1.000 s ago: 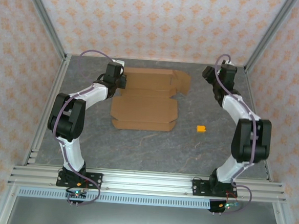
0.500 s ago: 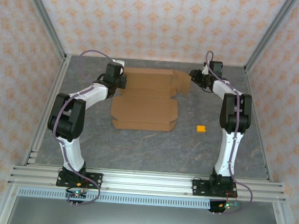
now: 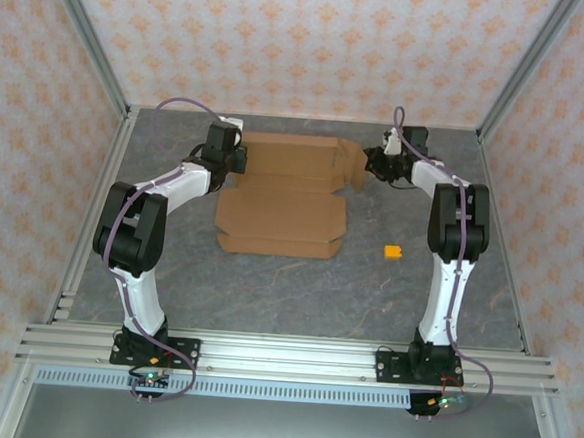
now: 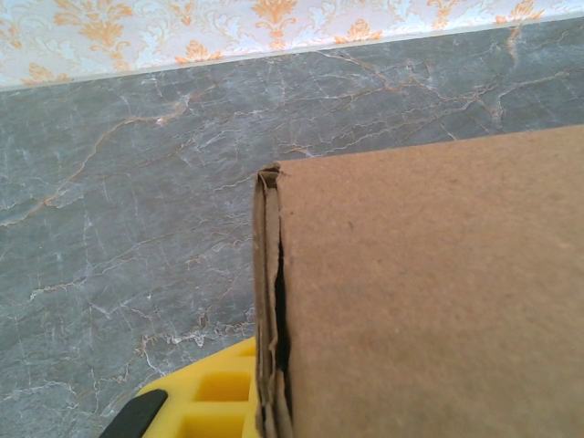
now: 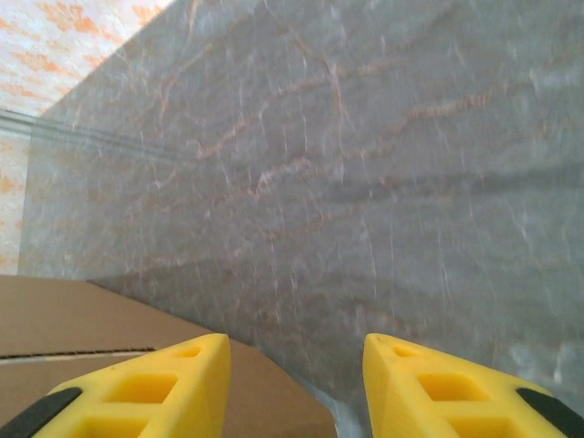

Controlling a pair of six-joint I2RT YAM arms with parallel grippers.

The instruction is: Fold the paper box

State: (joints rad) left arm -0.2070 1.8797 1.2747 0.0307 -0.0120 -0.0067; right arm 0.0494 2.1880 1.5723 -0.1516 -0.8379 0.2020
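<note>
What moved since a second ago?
The right gripper swung left, up to the right flap of the box. Its jaws are open and hold nothing yet. The left gripper stayed shut on the box's left edge. The box and the orange block did not move.

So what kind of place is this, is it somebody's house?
Probably not a house: it looks like a robot test booth. A left arm and a right arm are bolted to a metal rail at the edge of a grey stone-look table, and patterned wall panels close it in.
</note>
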